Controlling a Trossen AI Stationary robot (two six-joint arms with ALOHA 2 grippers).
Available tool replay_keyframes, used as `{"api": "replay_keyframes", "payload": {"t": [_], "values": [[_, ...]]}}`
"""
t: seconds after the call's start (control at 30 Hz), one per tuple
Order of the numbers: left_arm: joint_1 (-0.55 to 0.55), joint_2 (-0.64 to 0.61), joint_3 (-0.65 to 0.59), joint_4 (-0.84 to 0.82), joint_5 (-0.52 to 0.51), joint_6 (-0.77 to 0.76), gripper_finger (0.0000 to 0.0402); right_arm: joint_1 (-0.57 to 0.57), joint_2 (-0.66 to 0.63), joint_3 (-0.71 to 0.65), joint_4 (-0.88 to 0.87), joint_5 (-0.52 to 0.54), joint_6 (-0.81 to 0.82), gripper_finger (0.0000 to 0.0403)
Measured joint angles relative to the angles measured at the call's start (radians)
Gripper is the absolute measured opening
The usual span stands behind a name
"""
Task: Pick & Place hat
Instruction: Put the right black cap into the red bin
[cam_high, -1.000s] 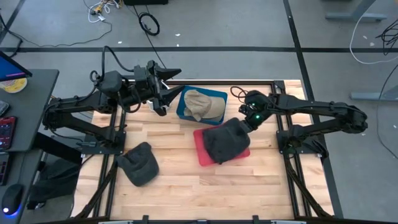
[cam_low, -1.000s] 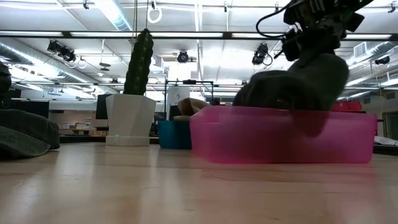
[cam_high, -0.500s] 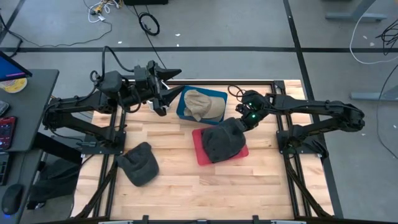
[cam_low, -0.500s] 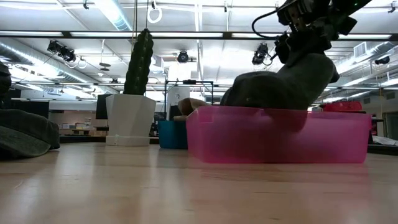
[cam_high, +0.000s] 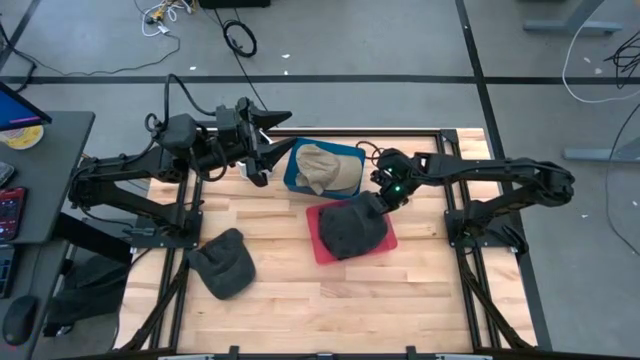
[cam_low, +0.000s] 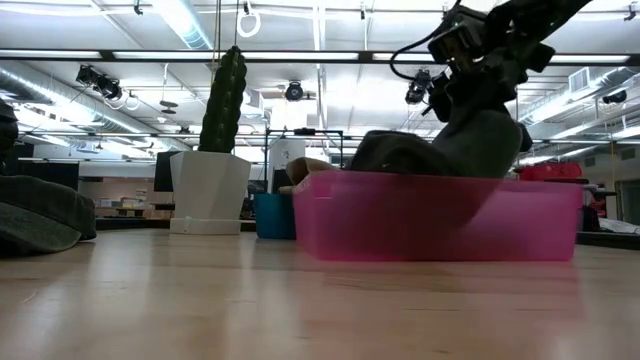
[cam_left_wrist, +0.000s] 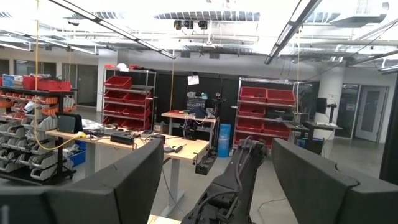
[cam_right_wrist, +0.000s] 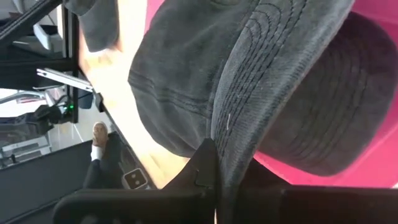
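My right gripper is shut on a dark grey hat that sits in the pink bin. The low view shows the hat bulging above the bin's rim, with the gripper above it. A second dark grey hat lies flat on the table near its left front corner. A tan hat rests in the blue bin. My left gripper hangs open and raised beside the blue bin's left side; its wrist view shows its spread fingers against the room. My right gripper pinches the hat's stitched brim between its two fingers, at the brim's edge. The fingers come from above, slanting in from the table's right. The crown lies in the pink bin, and the brim end rises up to the gripper.
The blue bin stands just beyond the pink bin toward the far edge. A cactus in a white pot shows on the table in the low view. Bare wood stretches along the near side between the loose hat and the right frame.
My right gripper moved toward the table's left and down, carrying the hat. The hat, which hung over the pink bin's right part, now sits lower and deeper inside it. The pink bin slid a little toward the left.
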Motion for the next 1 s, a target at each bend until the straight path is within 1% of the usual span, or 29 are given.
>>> {"api": "replay_keyframes", "payload": {"t": [0.17, 0.37, 0.5, 0.63, 0.9, 1.0], "values": [[0.0, 0.001, 0.0, 0.0, 0.0, 0.0, 0.03, 0.0, 0.013, -0.046, 0.04, 0.021, -0.002, 0.0007], [0.0, 0.037, 0.0, 0.017, 0.0, -0.025, 0.03, 0.003, 0.011, -0.132, 0.106, 0.047, 0.057, 0.0033], [0.0, 0.071, -0.001, 0.018, 0.0, -0.045, 0.03, 0.011, 0.008, -0.135, 0.115, 0.068, 0.076, 0.0059], [0.0, 0.092, -0.001, 0.019, 0.0, -0.047, 0.03, 0.01, -0.006, -0.106, 0.113, 0.085, 0.072, 0.011], [0.0, 0.093, -0.001, 0.021, 0.0, -0.044, 0.03, 0.01, -0.012, -0.098, 0.084, 0.063, 0.064, 0.0255], [0.0, 0.092, -0.001, 0.021, 0.0, -0.045, 0.03, 0.01, -0.016, -0.098, 0.069, 0.058, 0.072, 0.0297]]}}
